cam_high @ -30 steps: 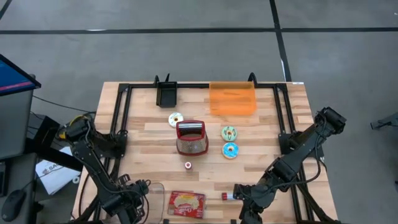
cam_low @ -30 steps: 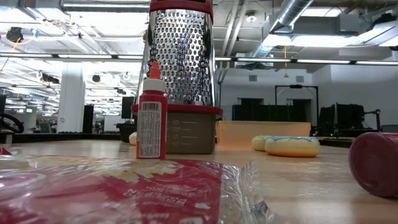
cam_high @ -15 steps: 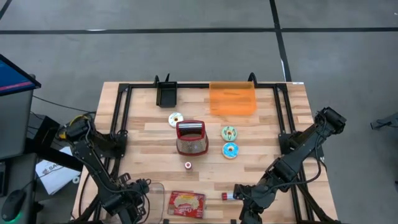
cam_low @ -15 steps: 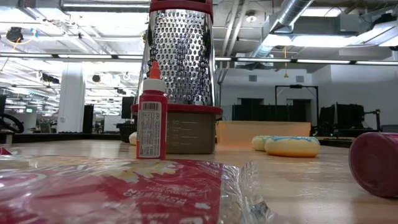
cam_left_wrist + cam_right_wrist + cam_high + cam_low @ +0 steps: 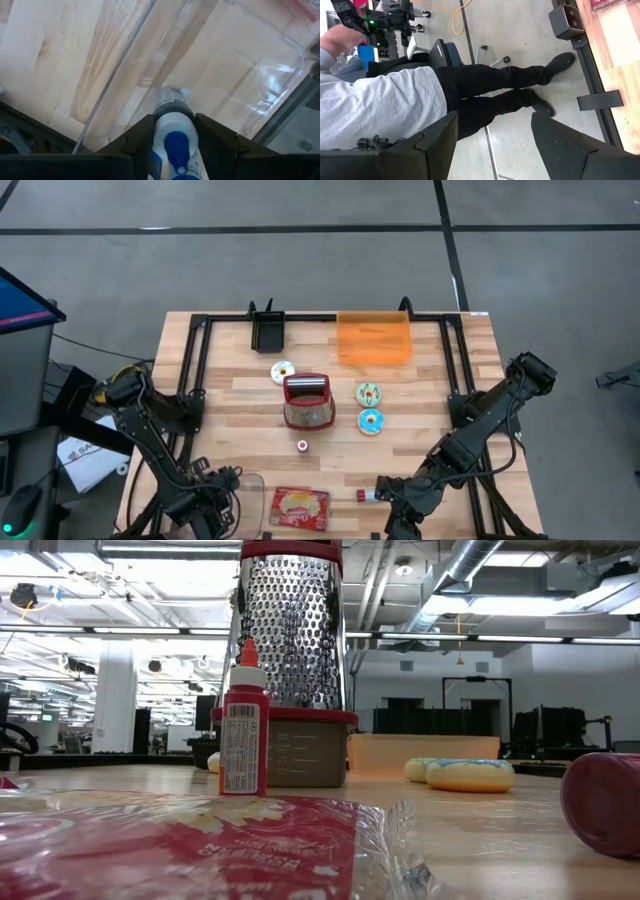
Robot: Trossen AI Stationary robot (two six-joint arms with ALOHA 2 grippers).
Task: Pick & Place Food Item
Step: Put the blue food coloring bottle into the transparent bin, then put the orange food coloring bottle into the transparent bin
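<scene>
My left gripper (image 5: 218,502) hangs at the table's near left corner, pointing down over a clear plastic container (image 5: 240,75). It is shut on a bottle (image 5: 172,137) with a white cap and a blue nozzle. That cap points up toward the gripper's palm. My right gripper (image 5: 385,498) stands open near the table's front edge, beside a small red bottle (image 5: 365,495). In its wrist view, only the floor and a person show between the fingers of my right gripper (image 5: 492,120). My left gripper pinches the bottle's white cap (image 5: 161,131) between its two fingers, one finger (image 5: 142,135) on each side. The fingers come from above and lie along the bottle. The bottle hangs cap up, clear of the container's floor.
A red food package (image 5: 300,507) lies between the two grippers. Mid-table stand a box grater (image 5: 308,402), a small red-capped item (image 5: 303,446) and three doughnuts (image 5: 370,421). An orange tray (image 5: 374,338) and a black bin (image 5: 267,330) sit at the far edge.
</scene>
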